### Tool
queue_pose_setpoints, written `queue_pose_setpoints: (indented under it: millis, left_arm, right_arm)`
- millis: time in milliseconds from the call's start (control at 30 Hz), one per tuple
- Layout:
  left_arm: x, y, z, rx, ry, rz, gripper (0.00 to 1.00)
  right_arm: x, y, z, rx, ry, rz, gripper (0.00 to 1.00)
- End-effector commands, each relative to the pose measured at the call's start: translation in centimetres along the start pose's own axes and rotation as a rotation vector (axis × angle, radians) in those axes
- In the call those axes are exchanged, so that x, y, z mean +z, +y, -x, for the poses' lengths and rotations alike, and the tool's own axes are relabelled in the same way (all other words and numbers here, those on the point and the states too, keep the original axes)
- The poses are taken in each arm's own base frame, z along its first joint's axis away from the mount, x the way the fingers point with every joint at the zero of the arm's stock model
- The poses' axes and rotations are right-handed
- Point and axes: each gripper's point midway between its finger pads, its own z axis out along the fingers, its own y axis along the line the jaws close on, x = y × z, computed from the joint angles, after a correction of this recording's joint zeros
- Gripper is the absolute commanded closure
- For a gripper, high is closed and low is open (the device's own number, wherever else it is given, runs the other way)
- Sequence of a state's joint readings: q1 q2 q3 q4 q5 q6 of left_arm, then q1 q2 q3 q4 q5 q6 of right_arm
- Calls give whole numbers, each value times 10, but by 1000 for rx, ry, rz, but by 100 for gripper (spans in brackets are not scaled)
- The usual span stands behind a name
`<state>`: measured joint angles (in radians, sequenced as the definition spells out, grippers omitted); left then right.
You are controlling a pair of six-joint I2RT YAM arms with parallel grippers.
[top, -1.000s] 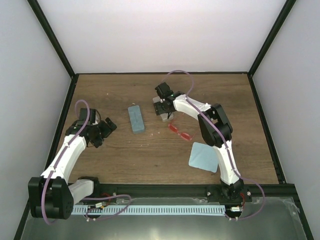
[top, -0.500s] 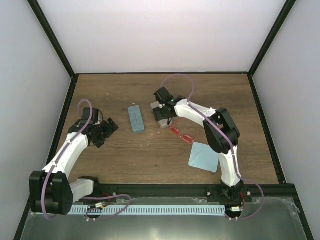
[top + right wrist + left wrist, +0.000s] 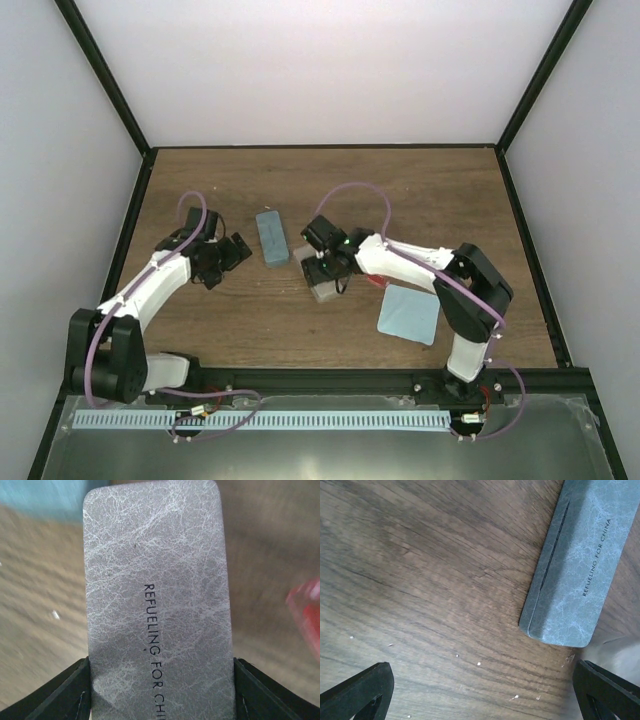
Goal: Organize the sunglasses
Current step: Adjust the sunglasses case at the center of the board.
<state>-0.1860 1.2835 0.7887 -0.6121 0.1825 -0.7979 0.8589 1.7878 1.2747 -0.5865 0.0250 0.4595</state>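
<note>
My right gripper is shut on a grey oblong case near the table's middle. In the right wrist view the case fills the frame between my two fingers. The red sunglasses show as a blurred red edge at the right of that view; in the top view my right arm hides them. My left gripper is open and empty, just left of the blue oblong case. That case lies closed ahead of the left fingers.
A light-blue square cloth lies right of the grey case, by the right arm. The blue case shows as a blue patch in the right wrist view. Black frame posts edge the wooden table.
My right gripper has carried the grey case from the back middle toward the front, just left of the sunglasses. My left gripper has moved right, closer to the blue case.
</note>
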Motion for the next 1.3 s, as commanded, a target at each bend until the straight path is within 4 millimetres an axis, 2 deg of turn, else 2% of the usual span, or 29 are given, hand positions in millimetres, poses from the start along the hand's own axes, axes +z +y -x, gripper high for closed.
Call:
queue_pose_setpoints:
  millis: [0,67,133,233,333,433,533,567,633,700,800,867,1000,1067,1100,1267]
  left_arm:
    - [4,-24,10,15,-32,-24,0]
    - [6,-35,9,33,-32,-32,0]
    - [9,-48,4,62,-19,-32,0]
    - [13,-66,-5,109,-7,-30,3]
    - [22,-70,-23,103,27,-7,14]
    - [32,-69,-45,85,75,-7,27]
    - [37,-66,-59,106,96,17,56]
    - [38,-65,-63,116,101,29,71]
    - [42,-61,-70,130,115,54,85]
    - [47,-60,-76,146,130,68,93]
    - [59,-62,-88,174,169,80,96]
    - [70,-68,-97,206,198,87,96]
    - [86,-78,-109,235,266,81,96]
    - [89,-85,-108,241,275,70,96]
    - [91,-96,-106,247,274,52,95]
    - [94,-103,-105,256,284,47,94]
  right_arm:
    - [5,12,-39,22,75,39,42]
    - [7,12,-42,6,85,43,26]
    - [3,12,-37,-10,69,35,16]
    - [-12,9,-22,-23,5,20,14]
    - [-27,0,-10,-5,-44,20,12]
    - [-31,-17,-12,30,-41,7,9]
    - [-30,-31,-25,65,-26,2,22]
    - [-30,-33,-29,77,-24,10,29]
    - [-26,-35,-42,92,-4,20,46]
    - [-19,-38,-56,98,26,25,67]
    - [-14,-43,-62,92,41,7,86]
    - [-11,-41,-64,84,48,20,90]
    - [-5,-29,-68,56,82,86,92]
    - [-3,-17,-72,13,106,155,91]
    - [-2,-2,-78,-17,141,240,89]
    - [-5,16,-81,-57,148,316,86]
